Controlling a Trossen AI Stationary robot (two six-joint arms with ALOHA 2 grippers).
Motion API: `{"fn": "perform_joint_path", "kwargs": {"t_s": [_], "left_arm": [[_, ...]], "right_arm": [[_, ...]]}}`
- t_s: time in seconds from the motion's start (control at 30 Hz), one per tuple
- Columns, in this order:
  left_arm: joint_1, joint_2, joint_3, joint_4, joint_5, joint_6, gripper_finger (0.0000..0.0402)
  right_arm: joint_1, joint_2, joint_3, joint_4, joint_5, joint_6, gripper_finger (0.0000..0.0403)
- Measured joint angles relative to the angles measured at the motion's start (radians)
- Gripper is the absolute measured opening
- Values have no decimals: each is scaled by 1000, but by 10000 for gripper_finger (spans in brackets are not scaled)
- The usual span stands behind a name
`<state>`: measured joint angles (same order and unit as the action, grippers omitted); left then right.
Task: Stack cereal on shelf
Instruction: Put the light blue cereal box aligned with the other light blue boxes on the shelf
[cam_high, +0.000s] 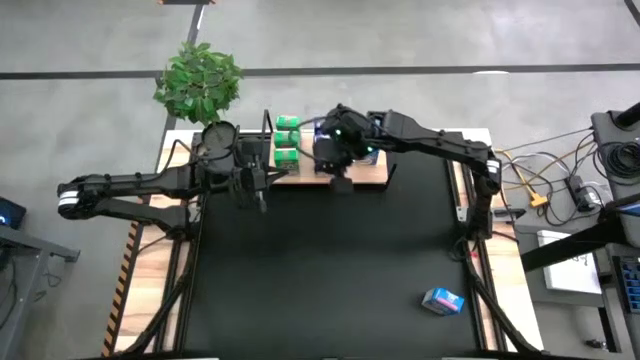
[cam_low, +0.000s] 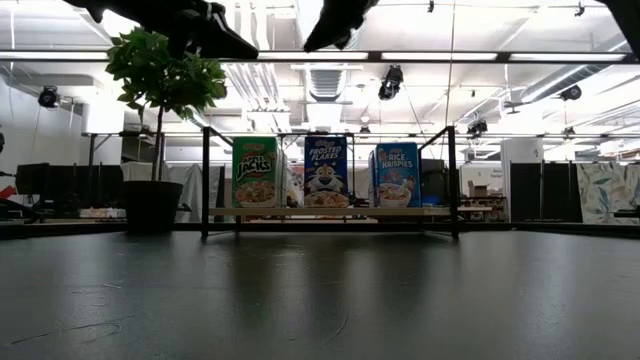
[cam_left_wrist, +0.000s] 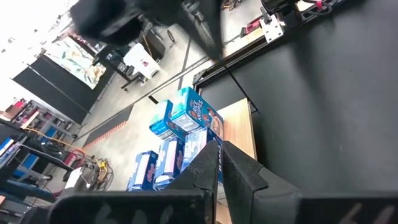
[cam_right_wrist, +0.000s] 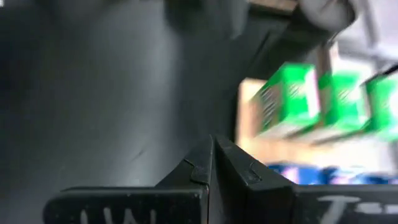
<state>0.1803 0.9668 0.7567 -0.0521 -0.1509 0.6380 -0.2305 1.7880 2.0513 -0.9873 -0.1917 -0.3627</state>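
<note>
The shelf (cam_high: 372, 176) is a light wood board with black uprights at the table's far middle. On it stand green cereal cartons (cam_high: 287, 140) and blue ones (cam_left_wrist: 186, 118). From the low view I see a green (cam_low: 255, 172) and two blue fronts (cam_low: 325, 172) in a row. One blue carton (cam_high: 442, 300) lies on the black mat near the right front. My left gripper (cam_high: 260, 197) hovers shut just left of the shelf's near edge. My right gripper (cam_high: 342, 183) hangs shut above the shelf's near edge. Neither holds anything.
A potted plant (cam_high: 198, 80) stands at the table's far left corner, close behind my left arm. Cables and equipment (cam_high: 580, 190) lie beyond the right edge. The black mat (cam_high: 320, 270) stretches from the shelf toward the near edge.
</note>
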Motion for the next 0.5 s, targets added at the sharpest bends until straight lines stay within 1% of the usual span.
{"fn": "perform_joint_path", "kwargs": {"t_s": [0.3,0.5], "left_arm": [[0,0,0,0,0,-10,2],[0,0,0,-1,0,-24,2]], "right_arm": [[130,-13,-1,-310,1,331,9],[228,-14,-5,-467,8,555,9]]}}
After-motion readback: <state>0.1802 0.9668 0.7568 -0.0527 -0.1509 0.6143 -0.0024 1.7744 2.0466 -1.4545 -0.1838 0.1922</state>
